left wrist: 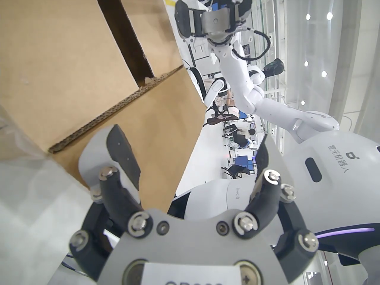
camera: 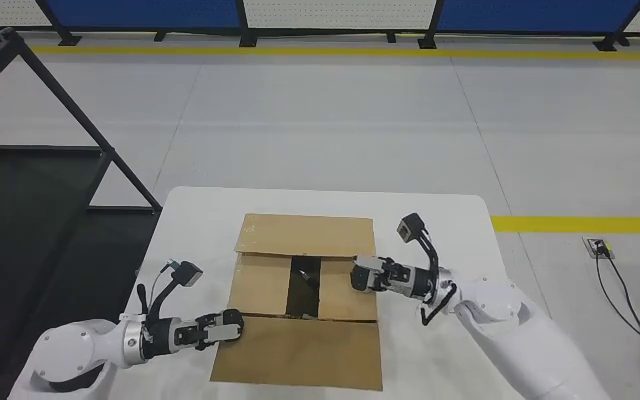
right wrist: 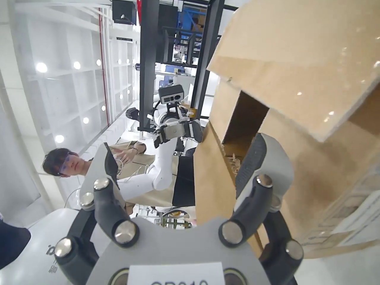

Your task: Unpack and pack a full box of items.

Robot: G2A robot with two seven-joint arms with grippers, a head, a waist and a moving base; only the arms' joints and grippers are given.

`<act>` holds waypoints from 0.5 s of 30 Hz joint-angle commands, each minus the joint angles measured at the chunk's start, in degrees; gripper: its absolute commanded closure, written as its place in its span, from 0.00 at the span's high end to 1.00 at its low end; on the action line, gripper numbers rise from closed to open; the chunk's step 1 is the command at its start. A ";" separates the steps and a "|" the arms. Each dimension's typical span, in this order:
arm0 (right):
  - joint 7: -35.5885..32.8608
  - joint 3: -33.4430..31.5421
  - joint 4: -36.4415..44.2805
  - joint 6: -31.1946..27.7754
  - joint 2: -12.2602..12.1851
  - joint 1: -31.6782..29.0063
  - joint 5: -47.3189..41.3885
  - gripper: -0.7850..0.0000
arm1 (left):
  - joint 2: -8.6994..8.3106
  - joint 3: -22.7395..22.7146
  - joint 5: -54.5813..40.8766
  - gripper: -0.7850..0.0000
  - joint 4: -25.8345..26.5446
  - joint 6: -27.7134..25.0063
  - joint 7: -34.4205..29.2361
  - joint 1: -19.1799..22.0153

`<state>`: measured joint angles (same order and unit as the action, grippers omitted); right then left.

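Unpacking looks barely begun: the box [camera: 262,285] sits mid-frame on the white surface [camera: 440,220], outer flaps folded out, inner flaps parted over a dark slot with contents I cannot make out, while the left hand [camera: 232,325] and right hand [camera: 357,273] are spread wide at its edges.

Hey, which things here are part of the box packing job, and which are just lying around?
Job: cardboard box with flaps partly open; left gripper; right gripper; white table.
Lying about: black frame; blue barriers; floor cable.
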<state>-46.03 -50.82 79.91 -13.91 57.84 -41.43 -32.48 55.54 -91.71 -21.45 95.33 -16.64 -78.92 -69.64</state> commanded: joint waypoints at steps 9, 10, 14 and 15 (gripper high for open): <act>5.10 0.18 -1.62 1.08 1.60 1.02 1.20 1.00 | 0.00 0.00 0.00 1.00 0.00 0.00 0.00 0.00; 5.61 0.13 -1.77 1.04 1.77 1.11 0.98 1.00 | 0.00 0.00 0.00 1.00 0.00 0.00 0.00 0.00; 7.64 -0.46 -2.01 -1.41 2.50 1.37 -0.34 1.00 | 0.00 0.00 0.00 1.00 0.00 0.00 0.00 0.00; 8.46 -0.69 -2.08 -2.33 2.69 1.40 -0.77 1.00 | 0.00 0.00 0.00 1.00 0.00 0.00 0.00 0.00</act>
<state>-38.37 -51.27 77.90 -15.31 60.36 -40.07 -32.81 55.54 -91.71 -21.45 95.33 -16.64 -78.92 -69.64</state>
